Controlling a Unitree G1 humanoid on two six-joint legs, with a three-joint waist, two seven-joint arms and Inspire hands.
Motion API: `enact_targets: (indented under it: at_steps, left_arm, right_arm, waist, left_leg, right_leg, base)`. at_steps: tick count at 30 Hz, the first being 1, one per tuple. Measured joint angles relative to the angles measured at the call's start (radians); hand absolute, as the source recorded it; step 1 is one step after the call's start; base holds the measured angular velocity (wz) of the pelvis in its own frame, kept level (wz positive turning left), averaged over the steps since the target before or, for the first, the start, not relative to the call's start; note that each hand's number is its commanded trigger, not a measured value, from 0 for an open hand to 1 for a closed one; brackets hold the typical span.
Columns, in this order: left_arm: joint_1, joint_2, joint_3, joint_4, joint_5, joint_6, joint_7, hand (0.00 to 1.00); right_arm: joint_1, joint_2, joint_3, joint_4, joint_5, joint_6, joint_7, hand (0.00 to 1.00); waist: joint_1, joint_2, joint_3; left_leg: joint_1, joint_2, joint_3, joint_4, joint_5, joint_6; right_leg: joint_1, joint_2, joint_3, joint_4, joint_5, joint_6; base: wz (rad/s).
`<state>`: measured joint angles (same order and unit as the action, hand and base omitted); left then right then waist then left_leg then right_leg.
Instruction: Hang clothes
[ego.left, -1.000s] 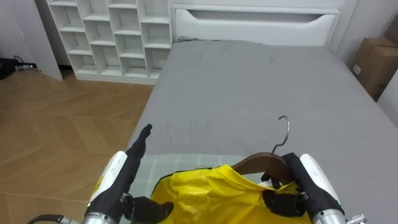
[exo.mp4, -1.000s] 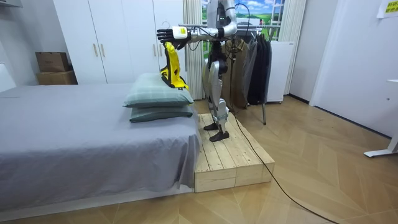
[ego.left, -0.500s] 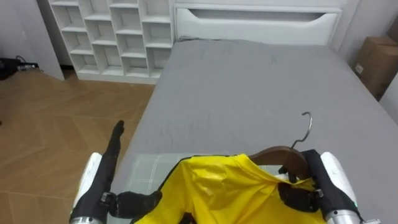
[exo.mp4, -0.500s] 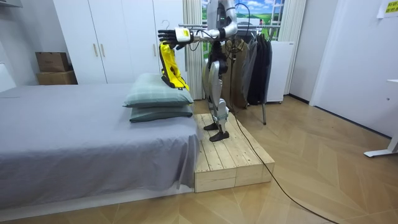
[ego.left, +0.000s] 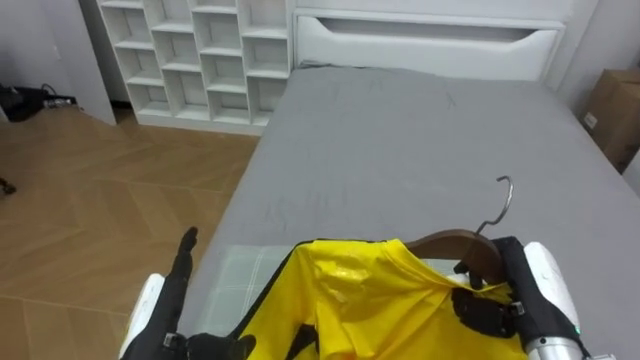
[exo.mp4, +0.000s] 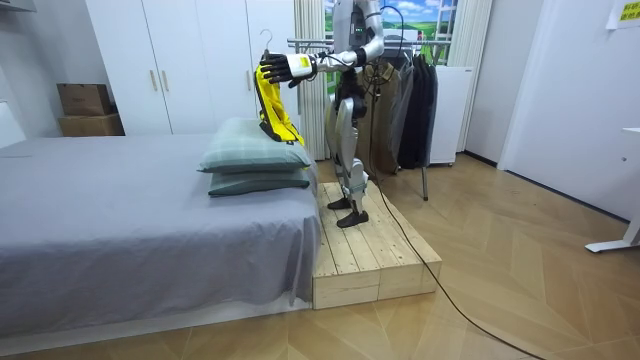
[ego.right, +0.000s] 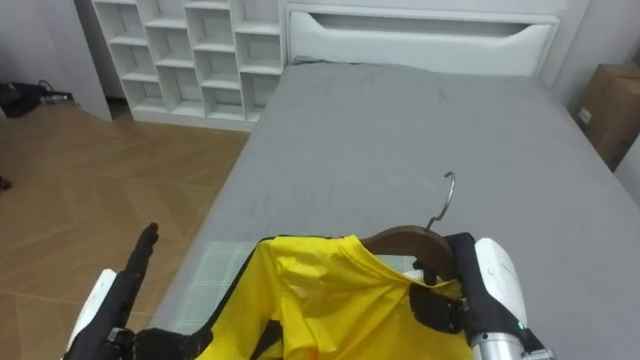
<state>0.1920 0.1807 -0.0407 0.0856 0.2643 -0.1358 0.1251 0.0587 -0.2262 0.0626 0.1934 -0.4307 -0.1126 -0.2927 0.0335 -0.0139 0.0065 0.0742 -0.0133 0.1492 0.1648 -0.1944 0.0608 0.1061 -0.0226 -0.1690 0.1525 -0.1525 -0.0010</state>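
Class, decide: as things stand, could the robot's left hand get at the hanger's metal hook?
Probably yes: the right hand holds the hanger, its hook bare above the yellow shirt; the open left hand has only air to cross.

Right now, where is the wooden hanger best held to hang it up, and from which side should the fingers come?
Grip the wooden hanger on its bare arm just beside the hook, coming from the robot's right, as the right hand does. The yellow shirt covers the rest, and this keeps the upright hook free.
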Motion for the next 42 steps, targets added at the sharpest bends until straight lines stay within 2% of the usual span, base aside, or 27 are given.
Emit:
enact_targets:
  at_steps: [5,9,14,17,19,20,21,22,23,24,25,26,27,28,29,30,32,33,34,35,36,38,39,40,42]
  left_arm:
    - [0.0,-0.017,-0.004,0.039,-0.027,-0.001,0.0,0.0]
    - [0.003,-0.015,-0.026,0.078,-0.038,-0.001,0.001,0.0]
    - [0.003,-0.012,-0.075,0.123,-0.069,0.0,0.002,0.0]
    - [0.001,-0.018,-0.098,0.122,-0.075,-0.001,0.0,0.0]
    - [-0.001,-0.018,-0.098,0.122,-0.075,-0.001,-0.001,0.0]
    - [-0.004,-0.019,-0.094,0.122,-0.076,-0.001,0.0,0.0]
    - [-0.007,-0.02,-0.092,0.122,-0.075,-0.001,0.001,0.0]
    - [-0.012,-0.026,-0.084,0.122,-0.074,-0.001,0.004,0.0]
    - [-0.022,-0.029,-0.078,0.122,-0.073,-0.001,0.012,0.0]
    - [-0.03,-0.03,-0.078,0.122,-0.073,-0.001,0.018,0.0]
    - [-0.043,-0.032,-0.071,0.122,-0.073,-0.001,0.026,0.0]
    - [-0.053,-0.034,-0.072,0.122,-0.075,-0.002,0.037,0.0]
    - [-0.06,-0.035,-0.076,0.122,-0.075,-0.002,0.042,0.0]
    - [-0.066,-0.037,-0.074,0.123,-0.076,-0.001,0.044,0.0]
    - [-0.072,-0.042,-0.079,0.121,-0.077,-0.001,0.043,0.0]
    - [-0.085,-0.05,-0.085,0.12,-0.079,-0.002,0.041,0.0]
    - [-0.098,-0.05,-0.089,0.121,-0.09,-0.003,0.04,0.0]
    - [-0.104,-0.051,-0.087,0.122,-0.095,-0.003,0.04,0.0]
    - [-0.112,-0.058,-0.085,0.126,-0.096,-0.003,0.041,0.0]
    - [-0.113,-0.066,-0.085,0.136,-0.096,-0.004,0.04,0.0]
    - [-0.112,-0.069,-0.082,0.142,-0.096,-0.004,0.04,0.0]
    - [-0.113,-0.069,-0.08,0.16,-0.096,-0.003,0.049,0.0]
    - [-0.113,-0.07,-0.081,0.162,-0.096,-0.003,0.055,0.0]
    - [-0.112,-0.071,-0.082,0.165,-0.096,-0.003,0.064,0.0]
    - [-0.112,-0.072,-0.082,0.165,-0.096,-0.003,0.072,0.0]
  right_arm:
    - [0.001,0.0,0.004,0.002,-0.023,0.0,-0.004,1.0]
    - [0.001,0.007,0.024,0.057,-0.027,-0.002,-0.012,1.0]
    - [0.001,0.032,0.026,0.12,-0.021,-0.003,-0.015,1.0]
    - [0.002,0.041,0.032,0.121,-0.02,-0.012,-0.018,1.0]
    - [0.007,0.055,0.032,0.121,-0.02,-0.022,-0.018,1.0]
    - [0.013,0.065,0.032,0.121,-0.027,-0.022,-0.016,1.0]
    - [0.016,0.068,0.032,0.121,-0.034,-0.022,-0.014,1.0]
    - [0.021,0.074,0.033,0.121,-0.057,-0.022,-0.013,1.0]
    - [0.02,0.079,0.034,0.121,-0.075,-0.022,-0.013,1.0]
    - [0.018,0.08,0.034,0.121,-0.082,-0.023,-0.013,1.0]
    - [0.012,0.083,0.035,0.128,-0.092,-0.024,-0.013,1.0]
    - [-0.003,0.086,0.042,0.145,-0.091,-0.023,-0.013,1.0]
    - [-0.013,0.085,0.048,0.154,-0.09,-0.022,-0.013,1.0]
    - [-0.023,0.083,0.053,0.172,-0.09,-0.022,-0.014,1.0]
    - [-0.022,0.082,0.056,0.188,-0.087,-0.023,-0.019,1.0]
    - [-0.023,0.081,0.059,0.203,-0.073,-0.023,-0.025,1.0]
    - [-0.031,0.083,0.072,0.223,-0.062,-0.024,-0.029,1.0]
    - [-0.036,0.086,0.073,0.223,-0.063,-0.024,-0.029,1.0]
    - [-0.041,0.085,0.073,0.223,-0.068,-0.026,-0.029,1.0]
    - [-0.041,0.084,0.072,0.223,-0.069,-0.026,-0.029,1.0]
    - [-0.041,0.085,0.072,0.222,-0.071,-0.026,-0.029,1.0]
    - [-0.056,0.088,0.071,0.222,-0.083,-0.028,-0.026,1.0]
    - [-0.063,0.088,0.07,0.222,-0.088,-0.028,-0.022,1.0]
    - [-0.076,0.088,0.07,0.222,-0.097,-0.029,-0.02,1.0]
    - [-0.091,0.089,0.07,0.222,-0.098,-0.035,-0.02,1.0]
  waist:
    - [0.0,-0.006,0.0038]
    - [-0.001,-0.02,0.0049]
    - [-0.031,-0.021,0.0042]
    - [-0.049,-0.023,0.0032]
    - [-0.058,-0.024,0.0025]
    - [-0.062,-0.024,0.0023]
    - [-0.065,-0.024,0.0024]
    - [-0.066,-0.026,0.0022]
    - [-0.059,-0.029,0.0025]
    - [-0.054,-0.029,0.0027]
    - [-0.045,-0.028,0.0028]
    - [-0.02,-0.027,0.0023]
    - [-0.004,-0.024,0.0075]
    - [0.009,-0.021,0.0104]
    - [0.017,-0.015,0.0091]
    - [0.022,-0.015,0.009]
    - [0.025,-0.025,0.0096]
    - [0.027,-0.032,0.0144]
    - [0.021,-0.037,0.0186]
    - [0.021,-0.035,0.0193]
    - [0.022,-0.036,0.0195]
    - [0.017,-0.036,0.0197]
    - [0.012,-0.036,0.0202]
    - [0.002,-0.034,0.0203]
    - [0.002,-0.031,0.0181]
  left_leg:
    - [0.001,0.0,0.003,0.0,0.0,0.0]
    - [-0.005,0.001,0.012,0.001,-0.001,0.001]
    - [-0.009,0.0,0.02,0.006,-0.002,0.004]
    - [-0.022,0.002,0.049,0.007,-0.003,0.005]
    - [-0.024,0.006,0.084,0.007,-0.004,0.006]
    - [-0.02,0.011,0.119,0.006,-0.005,0.008]
    - [-0.018,0.015,0.132,0.006,-0.007,0.008]
    - [-0.014,0.02,0.17,0.007,-0.009,0.008]
    - [-0.012,0.025,0.226,0.007,-0.012,0.008]
    - [-0.012,0.03,0.254,0.007,-0.013,0.008]
    - [-0.012,0.042,0.323,0.007,-0.017,0.008]
    - [-0.008,0.059,0.403,0.005,-0.02,0.004]
    - [-0.007,0.07,0.451,0.005,-0.028,0.002]
    - [0.0,0.087,0.525,0.029,-0.049,-0.001]
    - [0.008,0.098,0.574,0.046,-0.067,-0.005]
    - [0.01,0.104,0.613,0.06,-0.075,-0.009]
    - [0.004,0.108,0.655,0.081,-0.081,-0.018]
    - [0.0,0.11,0.669,0.093,-0.082,-0.019]
    - [-0.019,0.121,0.674,0.124,-0.085,-0.023]
    - [-0.03,0.144,0.671,0.159,-0.087,-0.028]
    - [-0.032,0.153,0.671,0.172,-0.091,-0.033]
    - [-0.046,0.2,0.672,0.228,-0.112,-0.05]
    - [-0.049,0.211,0.673,0.241,-0.114,-0.053]
    - [-0.051,0.232,0.673,0.266,-0.117,-0.059]
    - [-0.051,0.26,0.673,0.305,-0.12,-0.074]
  right_leg:
    - [-0.001,-0.001,0.003,0.002,-0.001,0.001]
    - [-0.01,-0.001,0.006,0.005,-0.001,0.001]
    - [-0.018,-0.002,0.03,0.012,-0.001,0.001]
    - [-0.045,-0.002,0.044,0.02,0.0,0.001]
    - [-0.069,-0.002,0.078,0.027,0.0,0.001]
    - [-0.09,0.0,0.098,0.045,0.0,0.001]
    - [-0.101,0.005,0.105,0.056,0.0,0.001]
    - [-0.124,0.009,0.115,0.079,0.001,0.0]
    - [-0.154,0.011,0.104,0.093,0.005,-0.006]
    - [-0.168,0.011,0.09,0.096,0.011,-0.01]
    - [-0.19,0.007,0.02,0.085,0.04,-0.024]
    - [-0.195,0.009,-0.075,0.067,0.074,-0.044]
    - [-0.2,0.006,-0.136,0.072,0.076,-0.052]
    - [-0.21,-0.024,-0.236,0.148,0.038,-0.047]
    - [-0.208,-0.07,-0.274,0.233,-0.007,-0.024]
    - [-0.192,-0.123,-0.288,0.283,-0.036,0.0]
    - [-0.17,-0.173,-0.28,0.294,-0.052,0.036]
    - [-0.175,-0.18,-0.26,0.285,-0.058,0.046]
    - [-0.189,-0.173,-0.256,0.272,-0.069,0.031]
    - [-0.203,-0.162,-0.247,0.275,-0.066,0.022]
    - [-0.21,-0.155,-0.244,0.275,-0.069,0.015]
    - [-0.213,-0.13,-0.243,0.278,-0.087,-0.014]
    - [-0.214,-0.125,-0.242,0.279,-0.091,-0.02]
    - [-0.212,-0.113,-0.239,0.281,-0.097,-0.031]
    - [-0.214,-0.092,-0.225,0.289,-0.109,-0.05]
  base:
    - [-0.01]
    - [-0.04]
    - [-0.04]
    - [-0.29]
    - [-0.54]
    - [-0.63]
    - [-0.84]
    - [-1.09]
    - [-1.21]
    - [-1.5]
    - [-1.75]
    - [-1.9]
    - [-1.93]
    - [-1.64]
    - [-1.63]
    - [-1.11]
    - [-0.84]
    - [-0.71]
    - [-0.48]
    - [-0.4]
    - [-0.31]
    - [-0.2]
    - [-0.11]
    - [-0.14]
    - [-0.28]
